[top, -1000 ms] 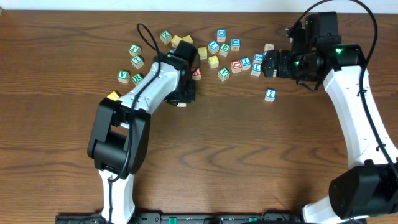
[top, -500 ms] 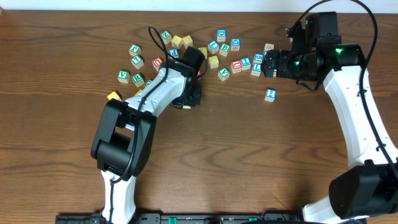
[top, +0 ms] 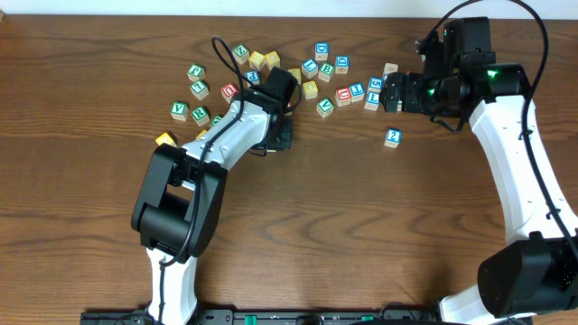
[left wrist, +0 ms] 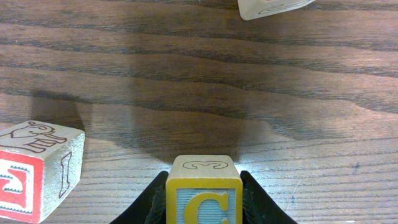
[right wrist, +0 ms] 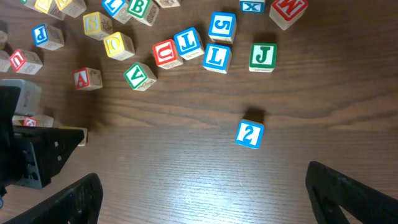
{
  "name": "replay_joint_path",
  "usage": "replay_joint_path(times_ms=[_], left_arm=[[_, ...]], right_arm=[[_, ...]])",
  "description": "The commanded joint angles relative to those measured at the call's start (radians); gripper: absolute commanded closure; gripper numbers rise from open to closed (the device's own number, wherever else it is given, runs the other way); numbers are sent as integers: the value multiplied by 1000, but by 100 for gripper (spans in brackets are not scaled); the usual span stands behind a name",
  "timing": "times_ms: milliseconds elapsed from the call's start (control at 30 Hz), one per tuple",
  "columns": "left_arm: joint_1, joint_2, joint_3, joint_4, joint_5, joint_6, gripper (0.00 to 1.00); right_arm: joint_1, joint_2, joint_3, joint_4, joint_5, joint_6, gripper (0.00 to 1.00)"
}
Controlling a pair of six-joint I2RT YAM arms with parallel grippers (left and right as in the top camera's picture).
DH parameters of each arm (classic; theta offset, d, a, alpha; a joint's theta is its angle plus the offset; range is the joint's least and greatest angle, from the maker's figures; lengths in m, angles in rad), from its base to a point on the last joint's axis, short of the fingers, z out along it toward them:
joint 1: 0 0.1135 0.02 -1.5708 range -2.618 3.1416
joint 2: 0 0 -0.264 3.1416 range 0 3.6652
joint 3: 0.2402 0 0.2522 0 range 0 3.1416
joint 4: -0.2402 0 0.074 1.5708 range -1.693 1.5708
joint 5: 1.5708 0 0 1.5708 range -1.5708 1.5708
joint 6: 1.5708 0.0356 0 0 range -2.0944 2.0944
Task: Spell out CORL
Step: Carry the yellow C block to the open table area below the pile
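My left gripper [left wrist: 204, 202] is shut on a wooden cube with a yellow C on blue [left wrist: 204, 194], held low over the table. From overhead, the left gripper [top: 278, 135] sits just below the scattered cubes and hides the C cube. A yellow O cube [right wrist: 118, 45] and a blue L cube [right wrist: 216, 57] lie among the loose cubes; the L cube [top: 372, 99] is close to my right gripper [top: 390, 93]. The right gripper [right wrist: 211, 193] is open over bare wood with nothing between its fingers. The green R cube lies to the left of my left gripper.
A red-faced cube [left wrist: 37, 171] lies close on the left of the held cube. Another cube [left wrist: 273, 6] lies ahead. A lone blue 2 cube [top: 393, 137] sits below the right gripper. A red A cube [right wrist: 87, 78] and a green V cube [right wrist: 139, 75] lie near the left arm.
My left gripper has shifted a little right with the C cube, uncovering a red cube on its left, then held still. The right arm has not moved.
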Motion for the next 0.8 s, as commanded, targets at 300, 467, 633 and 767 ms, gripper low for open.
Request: replay_joint_path(times_ms=[300,467,633,767], left_arm=[[3,3,-31,-27,-13,-25,73],[3,3,-31,-41,-13,-56,73],[3,3,-31,-41,-13,-58,73],[3,3,-31,-41,-13,-58,72]], right_arm=[[4,4,15,-1,16,7,1],[4,4,15,-1,16,7,1],[4,4,15,-1,16,7,1],[5,4,15,-1,16,7,1]])
